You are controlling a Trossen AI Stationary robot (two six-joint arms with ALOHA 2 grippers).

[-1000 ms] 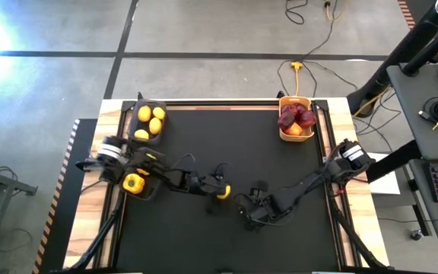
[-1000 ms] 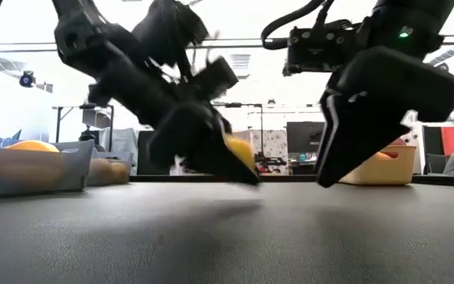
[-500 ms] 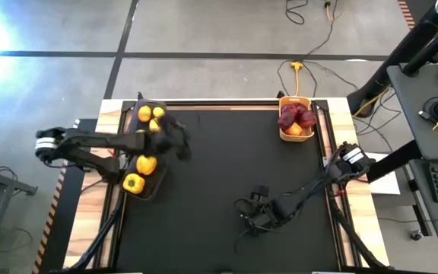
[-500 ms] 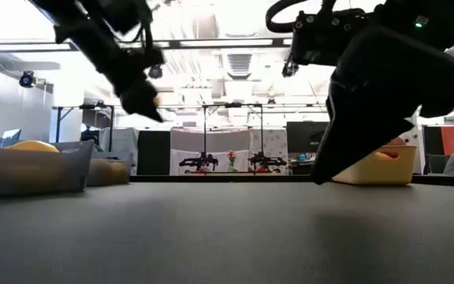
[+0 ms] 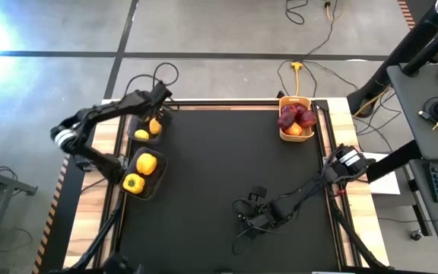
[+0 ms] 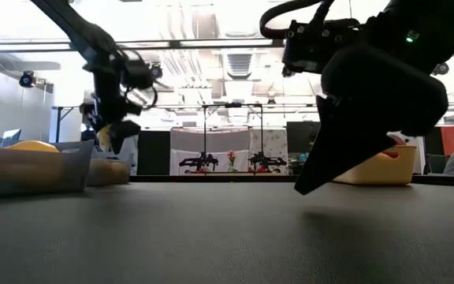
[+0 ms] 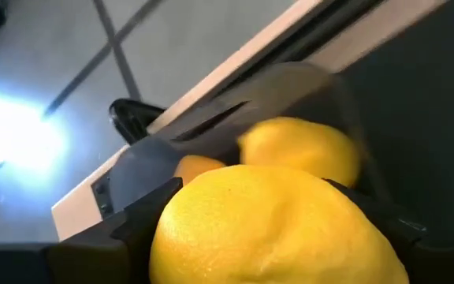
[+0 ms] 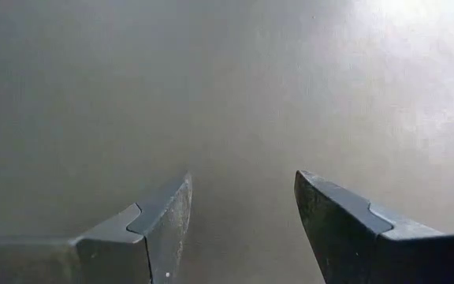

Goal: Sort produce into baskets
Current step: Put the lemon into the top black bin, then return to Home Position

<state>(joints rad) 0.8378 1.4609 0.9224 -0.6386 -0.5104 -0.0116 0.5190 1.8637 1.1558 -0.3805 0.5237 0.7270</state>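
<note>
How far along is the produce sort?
Nearly done. The yellow-orange plastic basket holds the dark red produce; the far black mesh basket along the left edge holds yellow lemons and the near one yellow bell peppers. In hand: the left hand grips one yellow lemon above the lemon basket's far end. The black tabletop shows no loose produce. The right hand hangs open over the mat.

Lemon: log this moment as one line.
left end effector: shut on lemon, over black basket | right end effector: open, empty, low over mat | yellow basket: red produce
</note>
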